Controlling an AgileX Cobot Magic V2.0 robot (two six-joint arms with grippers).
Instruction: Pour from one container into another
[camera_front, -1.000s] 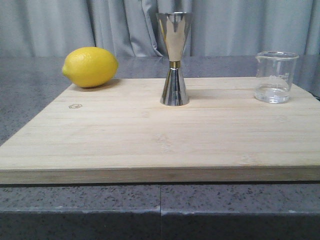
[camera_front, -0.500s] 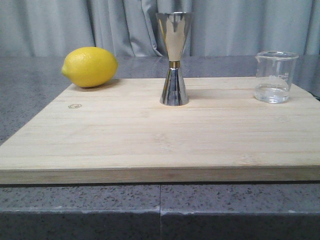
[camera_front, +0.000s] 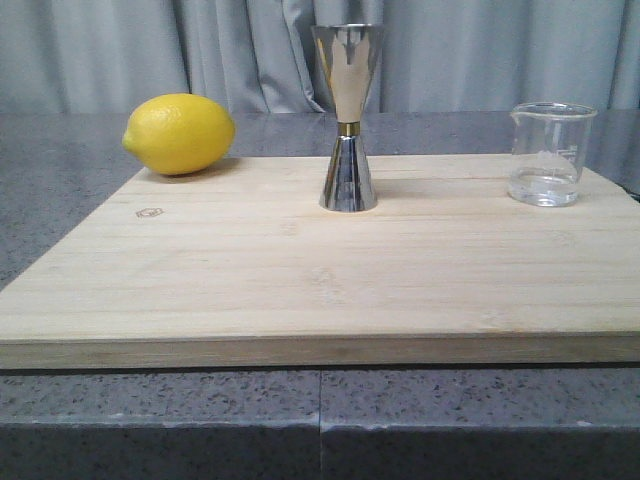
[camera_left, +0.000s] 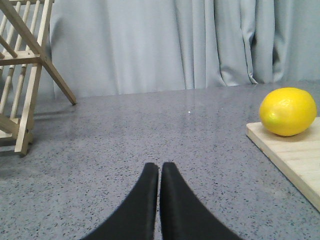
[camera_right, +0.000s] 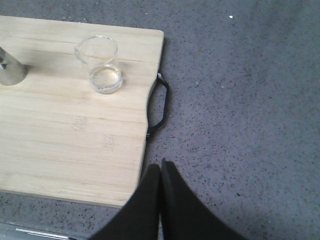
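Observation:
The clear glass beaker (camera_front: 548, 154) stands upright at the back right of the wooden board (camera_front: 300, 280), a little clear liquid in its bottom; the right wrist view shows it too (camera_right: 101, 64). The steel hourglass jigger (camera_front: 348, 117) stands upright at the board's back middle; only its foot (camera_right: 9, 70) shows in the right wrist view. My left gripper (camera_left: 159, 167) is shut and empty over the grey counter, left of the board. My right gripper (camera_right: 160, 166) is shut and empty, above the counter by the board's near right edge. Neither gripper appears in the front view.
A yellow lemon (camera_front: 180, 133) rests on the board's back left corner, also in the left wrist view (camera_left: 288, 111). A wooden rack (camera_left: 25, 75) stands on the counter further left. A black handle (camera_right: 160, 106) juts from the board's right edge. Grey curtain hangs behind.

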